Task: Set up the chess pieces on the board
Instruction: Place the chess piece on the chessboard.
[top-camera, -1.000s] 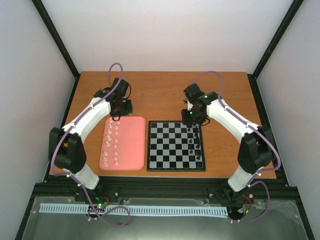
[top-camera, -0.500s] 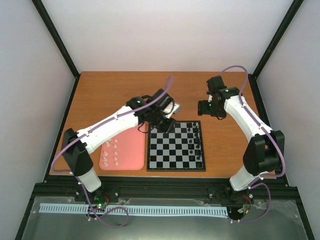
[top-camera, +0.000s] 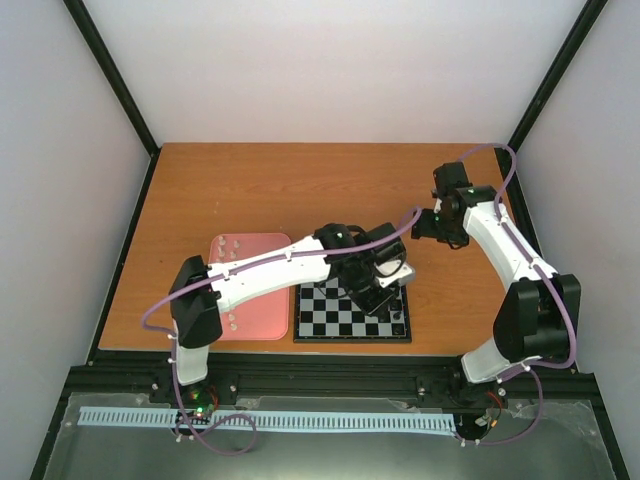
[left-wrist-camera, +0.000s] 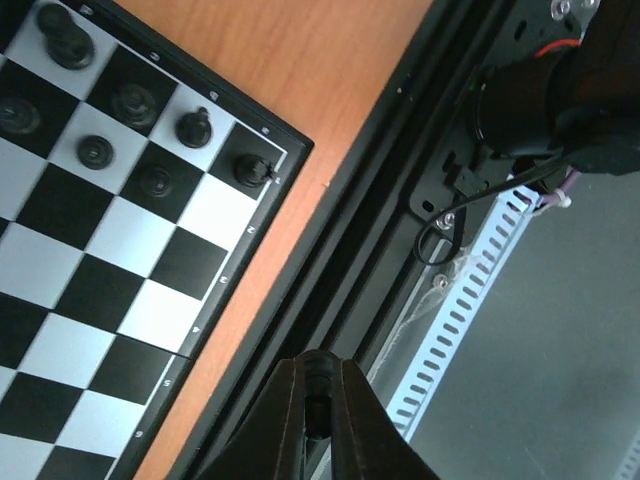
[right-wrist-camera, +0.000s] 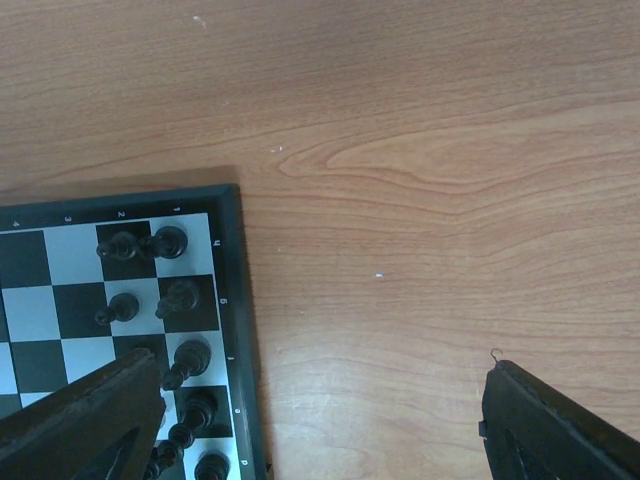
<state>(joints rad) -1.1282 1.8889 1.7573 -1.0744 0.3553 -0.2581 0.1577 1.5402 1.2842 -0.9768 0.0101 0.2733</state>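
Note:
The board (top-camera: 330, 318) lies at the table's near middle, with black chess pieces (top-camera: 400, 322) along its right side. In the left wrist view, black pieces (left-wrist-camera: 193, 127) stand on the board's (left-wrist-camera: 100, 290) corner squares. My left gripper (top-camera: 383, 292) hangs over the board's right part. Its jaws (left-wrist-camera: 318, 385) are shut on a small dark chess piece. My right gripper (top-camera: 425, 226) is open and empty over bare wood, right of the board's far corner. Its fingers (right-wrist-camera: 80, 420) are spread wide beside the black pieces (right-wrist-camera: 165, 242) near the board rim (right-wrist-camera: 232, 300).
A pink tray (top-camera: 262, 280) lies left of the board with several cream pieces (top-camera: 225, 243) in it, partly hidden by my left arm. The table's near edge and black rail (left-wrist-camera: 400, 200) are close under my left gripper. Black frame posts stand at the sides.
My left arm has swung from the pink tray rightward across the board to its right side. My right arm has drawn back right, off the board.

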